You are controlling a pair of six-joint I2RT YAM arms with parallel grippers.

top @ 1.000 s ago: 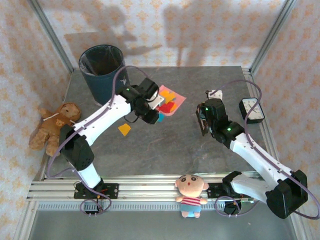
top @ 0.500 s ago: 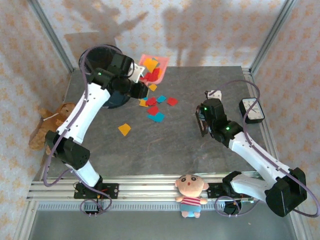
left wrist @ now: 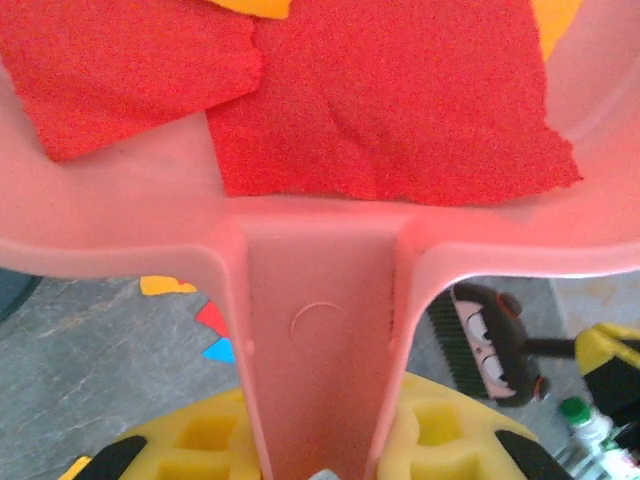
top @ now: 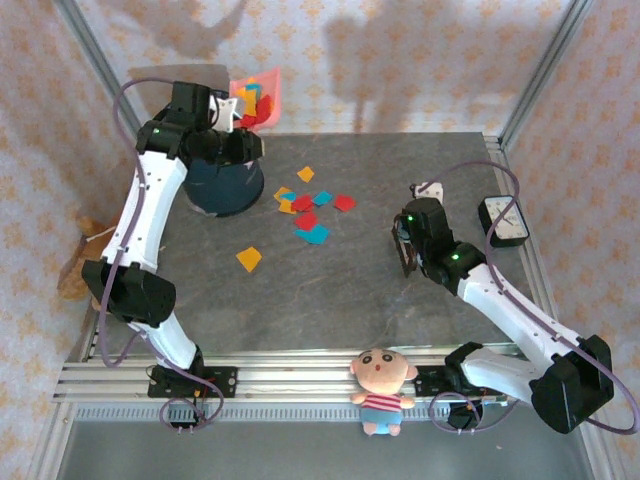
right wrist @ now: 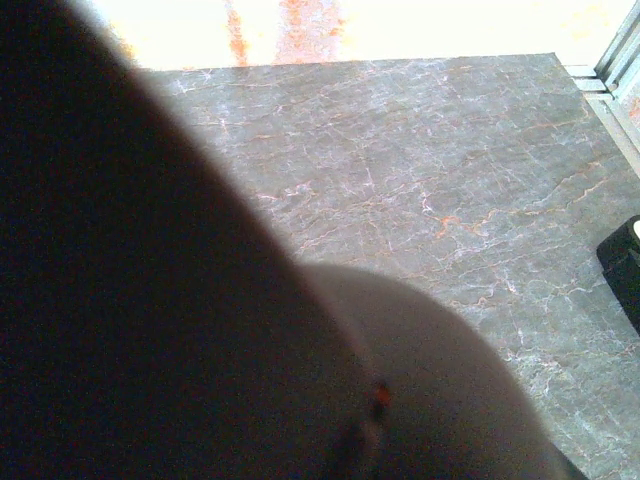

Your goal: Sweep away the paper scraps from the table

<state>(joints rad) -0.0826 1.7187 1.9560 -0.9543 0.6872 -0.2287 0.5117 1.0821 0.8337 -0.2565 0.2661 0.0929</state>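
Lifted over the bin point(top: 225, 182), left gripper point(top: 218, 108) (clamped) grips the dustpan point(top: 257, 98) handle.

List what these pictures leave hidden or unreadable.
Top view: the left arm covers the mouth of the bin.
Left wrist view: the top edge cuts off the scraps in the dustpan; count unclear.
Right wrist view: a dark blur up close; the brush in the right jaws can't be made out.
Top view: the clock face is too small to read.

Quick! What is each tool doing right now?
Left tool: shut on the dustpan.
Right tool: shut, seemingly on a brush.
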